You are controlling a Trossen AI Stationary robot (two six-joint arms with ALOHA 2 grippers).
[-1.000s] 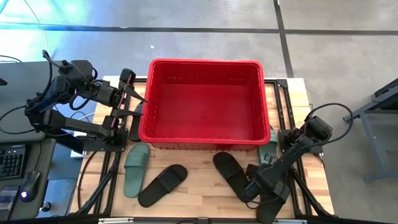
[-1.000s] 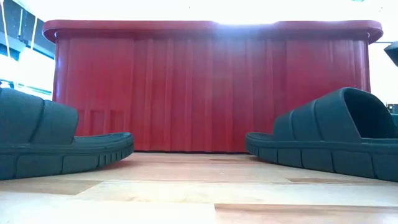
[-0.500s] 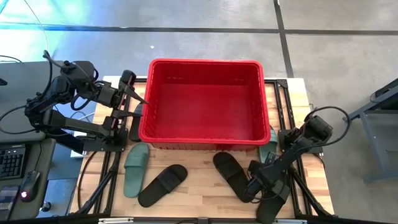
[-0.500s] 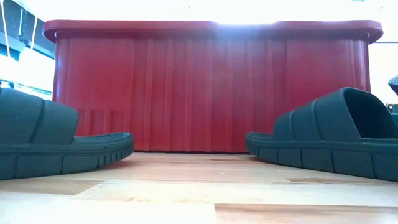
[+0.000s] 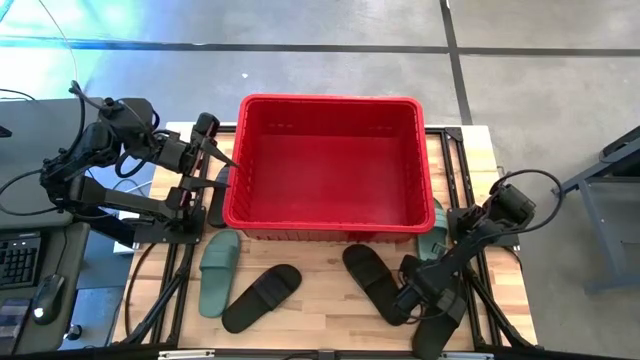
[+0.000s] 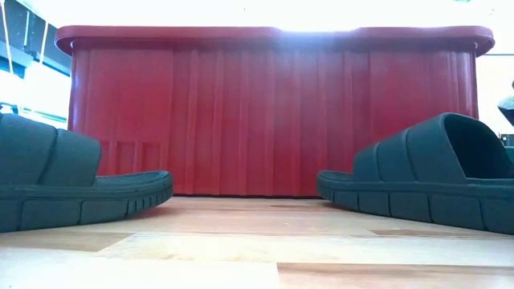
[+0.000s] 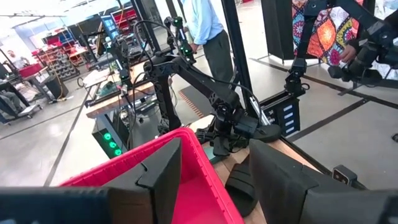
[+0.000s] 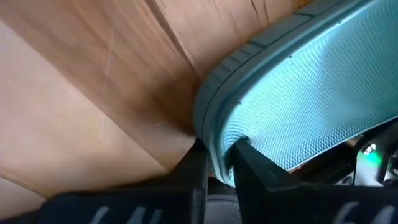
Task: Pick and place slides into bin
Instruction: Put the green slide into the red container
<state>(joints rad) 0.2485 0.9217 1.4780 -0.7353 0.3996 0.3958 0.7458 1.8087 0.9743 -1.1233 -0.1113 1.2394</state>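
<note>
The red bin [image 5: 330, 165] stands at the table's far middle. In front of it lie a sage-green slide [image 5: 220, 268], a black slide [image 5: 262, 297] and a second black slide [image 5: 370, 280], all sole down. Another black slide [image 5: 440, 330] lies partly under my right arm. A second sage-green slide [image 5: 437, 235] lies by the bin's near right corner. My right gripper [image 5: 408, 298] is low, shut on the second sage-green slide's near end. My left gripper [image 5: 215, 150] is open and empty by the bin's left rim, which shows in the left wrist view [image 7: 193, 162]. My right gripper pinches the sole's edge [image 8: 214, 140] of the second sage-green slide between its two fingers [image 8: 196, 168], near the rounded near end. The fingers slant down from the table's right. In the low view the second black slide rests flat on the table.
My left arm's base and cables [image 5: 160, 205] stand beside the bin's left wall, with a dark object [image 5: 222, 182] between them. My right arm's base [image 5: 465, 225] stands at the table's right edge. Bare wood [image 5: 320, 310] lies between the two middle black slides. People stand in the room beyond [image 7: 208, 25].
My right arm has come down a little over the sage-green slide by the bin's near right corner. The slides and the bin have stayed where they were.
</note>
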